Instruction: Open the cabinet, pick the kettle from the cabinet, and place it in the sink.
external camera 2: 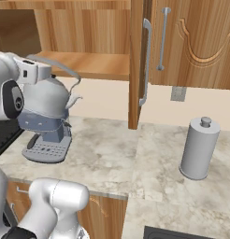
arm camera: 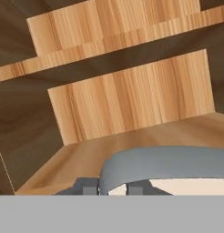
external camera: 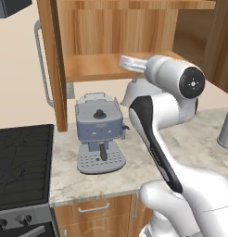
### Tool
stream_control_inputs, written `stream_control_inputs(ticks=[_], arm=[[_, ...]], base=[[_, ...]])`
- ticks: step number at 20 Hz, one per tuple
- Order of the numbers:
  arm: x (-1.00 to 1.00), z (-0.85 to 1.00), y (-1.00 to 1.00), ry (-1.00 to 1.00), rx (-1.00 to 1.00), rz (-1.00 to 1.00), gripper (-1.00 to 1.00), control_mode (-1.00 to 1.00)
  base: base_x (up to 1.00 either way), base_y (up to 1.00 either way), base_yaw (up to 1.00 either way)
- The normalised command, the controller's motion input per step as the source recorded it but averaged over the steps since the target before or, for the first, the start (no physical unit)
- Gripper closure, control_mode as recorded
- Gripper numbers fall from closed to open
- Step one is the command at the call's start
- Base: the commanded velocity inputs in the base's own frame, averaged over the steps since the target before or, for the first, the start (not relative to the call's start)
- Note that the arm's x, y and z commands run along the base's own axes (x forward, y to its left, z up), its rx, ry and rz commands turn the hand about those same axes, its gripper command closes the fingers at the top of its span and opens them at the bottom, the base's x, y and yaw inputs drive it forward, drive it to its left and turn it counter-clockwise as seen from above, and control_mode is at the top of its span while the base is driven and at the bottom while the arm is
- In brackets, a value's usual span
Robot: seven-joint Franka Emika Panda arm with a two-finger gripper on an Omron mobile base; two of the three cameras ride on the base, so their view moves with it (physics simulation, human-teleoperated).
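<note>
One kettle (external camera 2: 49, 98), silver-grey and squat, hanging in mid-air just outside the open cabinet (external camera 2: 89, 35), clear of the bottom shelf (external camera: 99, 65) and just beside the coffee machine (external camera: 99, 134) on the worktop (external camera 2: 117, 154). Arched handle (arm camera: 164, 159) uppermost, spout pointing toward the open door (external camera 2: 138, 65) at the middle of the right base view. Gripper (external camera 2: 35, 70) pressed together on the top of that handle, judging from the way the kettle hangs free with nothing beneath it; fingertips (arm camera: 89, 187) seen from the hand camera sitting right against the grey arch, though the actual pinch stays too hidden to confirm outright.

Cabinet already open, kettle already out: two steps apparently done, placing left.

Sink (external camera 2: 182, 233) barely visible as a dark edge at the bottom of the right base view, down and well off to the robot's right of the kettle, past the open door and the tall grey canister (external camera 2: 198, 149). Probably a long sideways carry, then a descent. Worth keeping the load high enough to clear the coffee machine, and swinging wide of the door's lower edge and the canister along the way.
</note>
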Motion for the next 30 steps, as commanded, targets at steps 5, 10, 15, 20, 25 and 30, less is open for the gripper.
stream_control_inputs(ticks=[5, 10, 15, 20, 25, 30], arm=[[-0.17, -0.29, -0.01, 0.12, 0.0, 0.0, 1.0, -1.0], [-0.09, -0.33, -0.01, 0.16, 0.03, 0.0, 1.0, -1.0], [-0.13, -0.39, -0.02, 0.04, 0.05, 0.0, 1.0, -1.0], [-0.08, -0.42, -0.02, -0.05, 0.08, -0.04, 1.0, -1.0], [-0.02, -0.42, -0.01, -0.19, 0.08, -0.05, 1.0, -1.0], [0.0, -0.28, -0.01, -0.19, -0.01, -0.06, 1.0, -1.0]], base=[[0.0, 0.0, 0.0], [0.0, 0.0, 0.0], [0.0, 0.0, 0.0], [0.0, 0.0, 0.0], [0.0, 0.0, 0.0], [0.0, 0.0, 0.0]])
